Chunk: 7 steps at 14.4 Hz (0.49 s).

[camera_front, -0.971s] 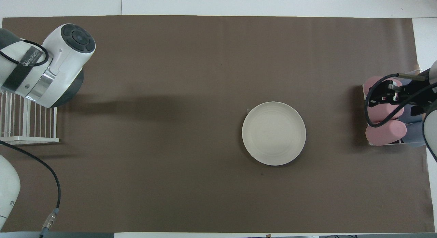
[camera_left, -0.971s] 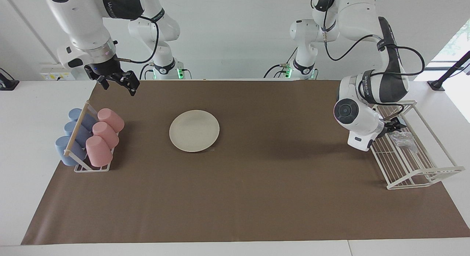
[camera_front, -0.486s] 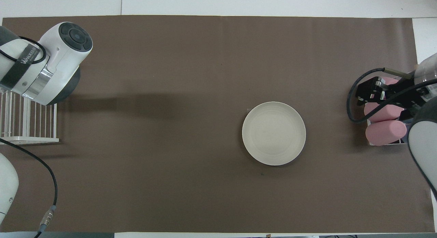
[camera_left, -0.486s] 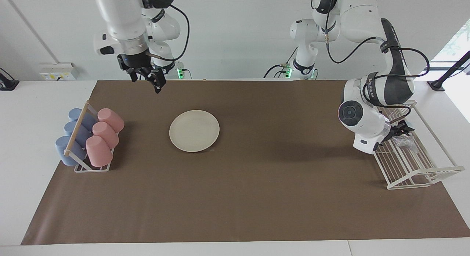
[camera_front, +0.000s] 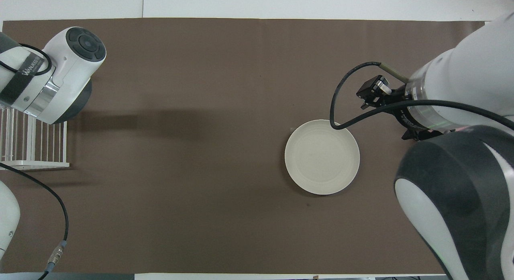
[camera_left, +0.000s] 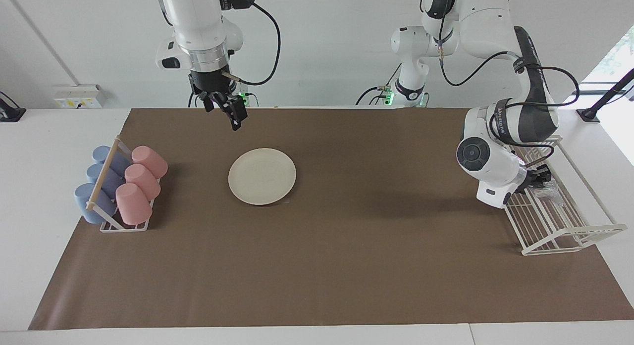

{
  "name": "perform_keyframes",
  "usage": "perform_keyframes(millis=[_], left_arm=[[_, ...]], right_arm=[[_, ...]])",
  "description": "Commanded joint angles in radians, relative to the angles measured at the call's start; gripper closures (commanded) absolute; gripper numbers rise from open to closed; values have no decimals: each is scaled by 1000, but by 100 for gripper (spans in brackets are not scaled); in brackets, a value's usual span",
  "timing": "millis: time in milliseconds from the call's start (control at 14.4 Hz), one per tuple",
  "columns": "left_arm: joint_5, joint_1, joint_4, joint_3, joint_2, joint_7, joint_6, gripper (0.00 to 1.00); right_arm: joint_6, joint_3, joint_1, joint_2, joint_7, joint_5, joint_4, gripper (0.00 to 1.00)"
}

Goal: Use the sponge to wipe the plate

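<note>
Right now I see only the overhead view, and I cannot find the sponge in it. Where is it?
Observer: The sponge lies in the white wire rack at the left arm's end of the table; the left arm's wrist covers it in your view.
Operator: Is the left gripper at it?
Observer: Yes, the left gripper is at the sponge; whether it grips it I cannot tell.
Operator: Does the right gripper touch the plate?
Observer: No. The right gripper hangs open, high over the brown mat, clear of the plate.
</note>
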<state>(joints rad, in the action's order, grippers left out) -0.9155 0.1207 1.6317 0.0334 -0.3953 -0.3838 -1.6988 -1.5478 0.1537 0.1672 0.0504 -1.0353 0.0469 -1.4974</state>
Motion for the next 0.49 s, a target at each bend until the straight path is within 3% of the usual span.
perform_keyframes(millis=[0,208,416], left_arm=[[-14,-7,8,0,10,13,-8,100],[-5,-7,4,0,21,19,-4,100],[77,-18,-22,-1,75,46,37,100]], right_arm=[[95,4,37,150,-131,-5,217,0],[159,-5,132,274,-317,-1,408,0],[189,4,160,287,-442,-16,433,0]])
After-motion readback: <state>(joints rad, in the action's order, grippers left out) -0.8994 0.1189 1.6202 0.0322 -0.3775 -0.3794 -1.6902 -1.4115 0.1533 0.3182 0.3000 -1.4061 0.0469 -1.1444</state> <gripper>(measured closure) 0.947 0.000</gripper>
